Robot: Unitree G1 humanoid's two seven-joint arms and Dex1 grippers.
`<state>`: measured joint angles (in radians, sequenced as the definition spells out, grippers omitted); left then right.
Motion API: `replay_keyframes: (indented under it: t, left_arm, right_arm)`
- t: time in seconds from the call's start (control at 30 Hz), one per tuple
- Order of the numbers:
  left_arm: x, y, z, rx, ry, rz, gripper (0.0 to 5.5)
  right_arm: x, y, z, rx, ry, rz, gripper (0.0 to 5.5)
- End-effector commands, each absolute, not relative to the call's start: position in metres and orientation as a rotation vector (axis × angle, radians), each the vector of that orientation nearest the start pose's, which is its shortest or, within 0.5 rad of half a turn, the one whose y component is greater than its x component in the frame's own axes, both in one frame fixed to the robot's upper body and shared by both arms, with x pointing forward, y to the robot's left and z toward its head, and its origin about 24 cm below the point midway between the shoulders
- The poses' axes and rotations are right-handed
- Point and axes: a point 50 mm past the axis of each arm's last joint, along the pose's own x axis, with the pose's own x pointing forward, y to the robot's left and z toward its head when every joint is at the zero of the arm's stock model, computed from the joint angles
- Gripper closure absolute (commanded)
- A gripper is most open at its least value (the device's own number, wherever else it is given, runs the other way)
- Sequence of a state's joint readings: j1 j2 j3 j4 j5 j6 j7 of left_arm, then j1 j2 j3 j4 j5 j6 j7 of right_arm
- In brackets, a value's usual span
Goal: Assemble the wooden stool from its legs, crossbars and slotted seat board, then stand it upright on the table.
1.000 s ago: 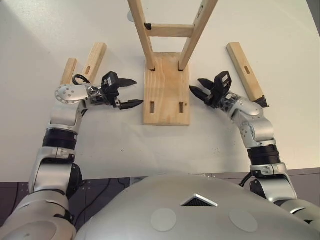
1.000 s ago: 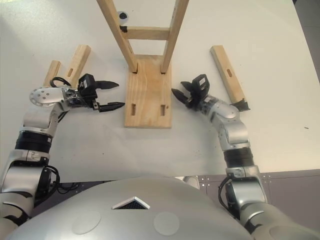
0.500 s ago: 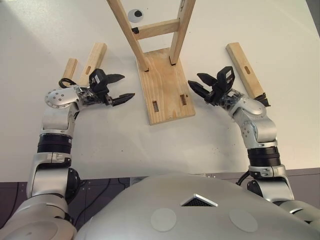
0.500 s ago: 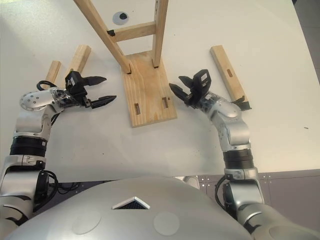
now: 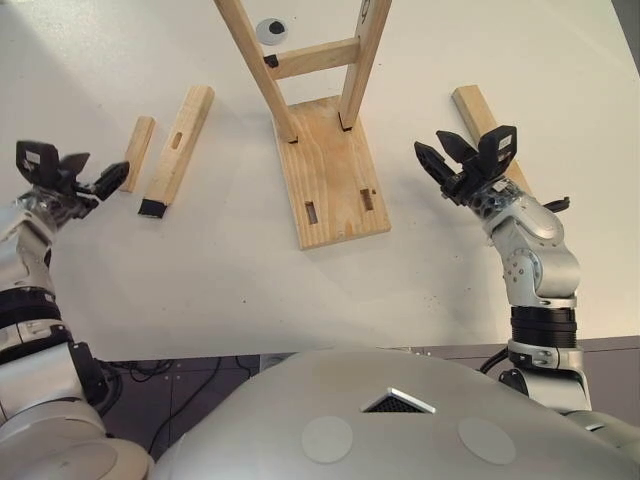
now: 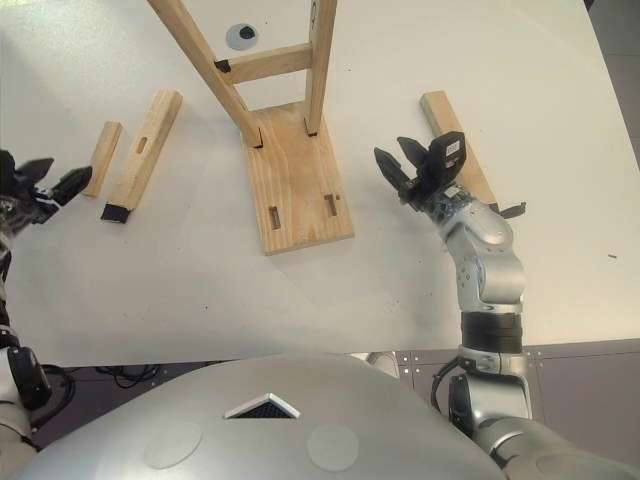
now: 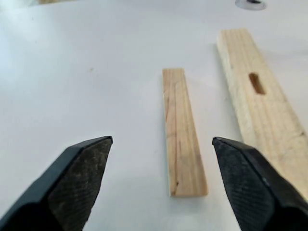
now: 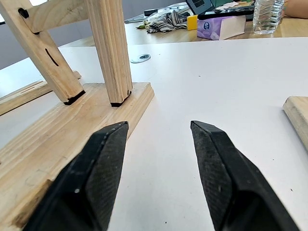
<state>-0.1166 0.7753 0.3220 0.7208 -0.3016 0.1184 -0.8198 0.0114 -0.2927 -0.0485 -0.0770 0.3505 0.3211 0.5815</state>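
1. Office or lab-type workroom, not a home.
2. Plain white bench (image 5: 200, 270) with a round cable grommet (image 5: 270, 28) set in its top, as on office desks.
3. Right wrist view: a second, wood-topped table (image 8: 288, 28) in the background carries desk clutter: water bottle (image 8: 267, 14), purple box (image 8: 219, 27), small yellow block (image 8: 192, 21), striped cloth (image 8: 166, 20), and what looks like a laptop (image 8: 202, 6).
4. Dark floor below the bench's near edge, loose cables (image 5: 150, 372) lying on it.
5. Grey wall behind the second table.
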Motion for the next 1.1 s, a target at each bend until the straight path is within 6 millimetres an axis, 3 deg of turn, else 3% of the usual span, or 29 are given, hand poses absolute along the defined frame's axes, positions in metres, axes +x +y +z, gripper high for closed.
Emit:
replay_keyframes:
  t: [0.03, 0.4, 0.93, 1.1]
  left_arm:
    - [0.200, 0.388, 0.019, 0.025, 0.574, -0.157, 1.65]
    - [0.202, 0.374, 0.009, 0.030, 0.588, -0.232, 1.65]
    - [0.204, 0.370, 0.010, -0.015, 0.570, -0.257, 4.03]
    - [0.207, 0.372, 0.012, -0.014, 0.564, -0.254, 5.10]
  right_arm:
    - [0.245, -0.185, 0.046, 0.090, 0.223, 0.577, 3.11]
    - [0.246, -0.184, 0.043, 0.087, 0.237, 0.585, 3.11]
    - [0.247, -0.182, 0.039, 0.082, 0.249, 0.590, 3.09]
    - [0.248, -0.183, 0.039, 0.082, 0.247, 0.584, 3.09]
